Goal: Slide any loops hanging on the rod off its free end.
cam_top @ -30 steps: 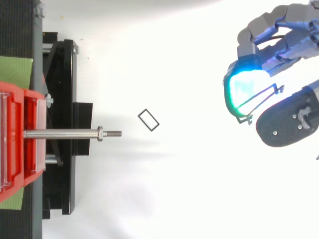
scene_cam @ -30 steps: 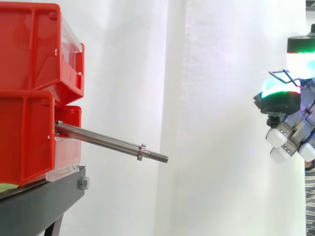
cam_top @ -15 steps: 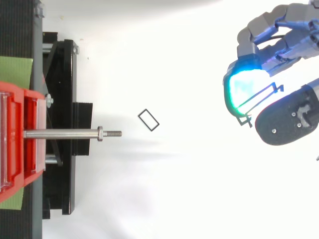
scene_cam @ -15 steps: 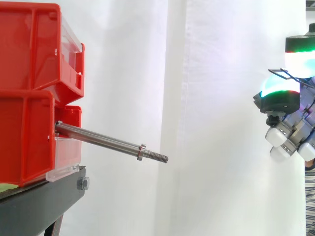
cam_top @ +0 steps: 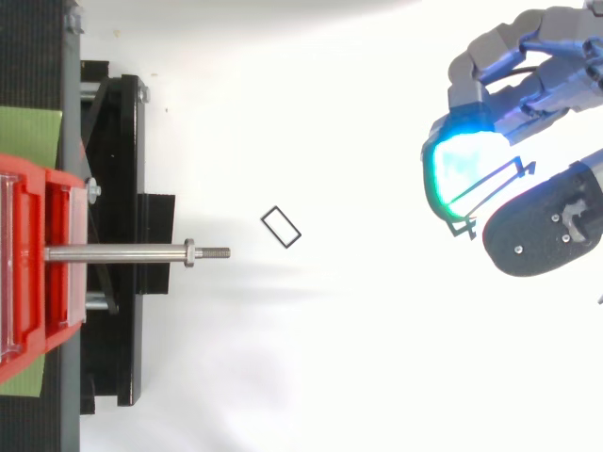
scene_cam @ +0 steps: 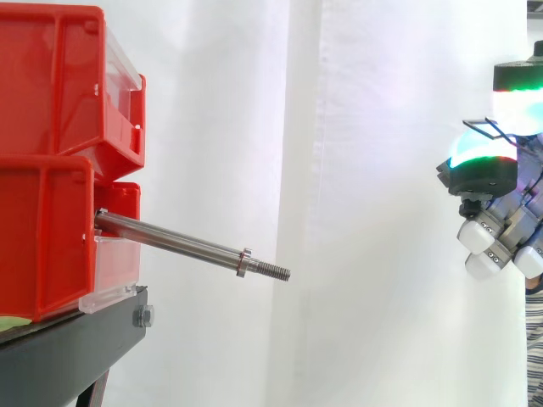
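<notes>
Steel shows along the whole rod (scene_cam: 178,244), which is fixed at its left end in the lower of two stacked red bins (scene_cam: 51,127) on a black stand (scene_cam: 76,352). Its long axis runs left to right. In the top view it lies straight across, and in the side view it slopes gently down toward its free end. That free end points right, toward the hand. It carries a nut (scene_cam: 243,262) and, past the nut, a short threaded tip (scene_cam: 273,271).

The hand (scene_cam: 501,229) hangs far to the right of the rod's free end and higher than it, well apart from it, before the white curtain (scene_cam: 382,170). On its finger rests a thin black wire loop (cam_top: 490,193). The loop lies across a cyan-glowing pad (cam_top: 457,169), with the dark thumb (cam_top: 546,226) beside it. In the side view the wire sits about level between that pad and the glowing tip above. Seen from the top, the loop's long side runs slantwise to the rod's axis.

A second loop (cam_top: 281,227), small and rectangular, lies tilted on the white floor (cam_top: 330,358). It is just beyond the rod's tip and slightly off the rod's line, much nearer the rod than the hand.
</notes>
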Controlling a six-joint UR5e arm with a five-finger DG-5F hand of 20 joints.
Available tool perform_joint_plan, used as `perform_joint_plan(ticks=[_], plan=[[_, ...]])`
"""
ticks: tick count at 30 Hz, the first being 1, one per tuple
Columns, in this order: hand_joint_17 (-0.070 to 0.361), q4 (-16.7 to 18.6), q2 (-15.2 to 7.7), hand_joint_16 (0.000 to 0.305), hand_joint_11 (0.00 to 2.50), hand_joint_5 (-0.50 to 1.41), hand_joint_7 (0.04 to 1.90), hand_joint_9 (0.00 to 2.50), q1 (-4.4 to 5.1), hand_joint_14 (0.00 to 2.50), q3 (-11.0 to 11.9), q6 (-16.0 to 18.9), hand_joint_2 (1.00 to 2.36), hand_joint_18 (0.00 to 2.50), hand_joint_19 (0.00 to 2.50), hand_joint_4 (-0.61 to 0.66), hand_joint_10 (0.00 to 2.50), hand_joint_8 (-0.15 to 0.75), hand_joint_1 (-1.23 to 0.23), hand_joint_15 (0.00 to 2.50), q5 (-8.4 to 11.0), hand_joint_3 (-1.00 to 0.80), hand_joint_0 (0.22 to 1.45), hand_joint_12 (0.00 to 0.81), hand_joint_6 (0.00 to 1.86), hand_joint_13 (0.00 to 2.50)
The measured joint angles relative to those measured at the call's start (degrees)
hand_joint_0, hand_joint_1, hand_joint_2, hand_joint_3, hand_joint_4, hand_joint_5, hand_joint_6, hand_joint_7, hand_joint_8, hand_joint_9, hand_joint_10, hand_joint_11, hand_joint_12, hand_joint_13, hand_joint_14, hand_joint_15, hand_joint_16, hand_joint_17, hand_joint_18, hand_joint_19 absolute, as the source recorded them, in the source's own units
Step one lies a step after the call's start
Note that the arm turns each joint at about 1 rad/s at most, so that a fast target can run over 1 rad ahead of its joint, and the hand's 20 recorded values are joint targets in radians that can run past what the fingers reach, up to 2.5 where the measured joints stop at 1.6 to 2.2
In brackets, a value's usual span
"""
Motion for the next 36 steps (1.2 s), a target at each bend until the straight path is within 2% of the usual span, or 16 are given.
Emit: perform_joint_plan(ticks=[5,16,21,26,36], plan=[[0.073,0.0,0.0,0.032,0.09,-0.18,1.14,0.55,0.00,0.00,0.0,0.0,1.00,0.47,0.27,0.15,0.00,0.207,-0.66,0.03,0.00,-0.50,0.54,0.235,0.77,0.46],[0.073,0.1,0.0,0.032,0.09,-0.17,1.16,0.55,0.00,0.00,0.0,0.0,1.00,0.45,0.27,0.16,0.00,0.212,-0.65,0.02,0.00,-0.50,0.52,0.237,0.76,0.45],[0.070,0.1,0.0,0.031,0.08,-0.17,1.17,0.55,-0.01,0.00,0.0,0.0,1.00,0.44,0.28,0.15,0.00,0.205,-0.58,0.02,0.00,-0.50,0.55,0.231,0.75,0.45],[0.066,0.1,0.0,0.030,0.08,-0.17,1.20,0.55,-0.01,0.00,0.0,0.0,1.00,0.42,0.28,0.13,0.00,0.199,-0.64,0.02,0.00,-0.50,0.62,0.221,0.75,0.44],[0.067,0.1,0.0,0.030,0.09,-0.18,1.20,0.54,-0.01,0.00,0.0,0.0,1.01,0.41,0.26,0.10,0.00,0.200,-0.68,0.01,-0.03,-0.37,0.63,0.222,0.79,0.43]])
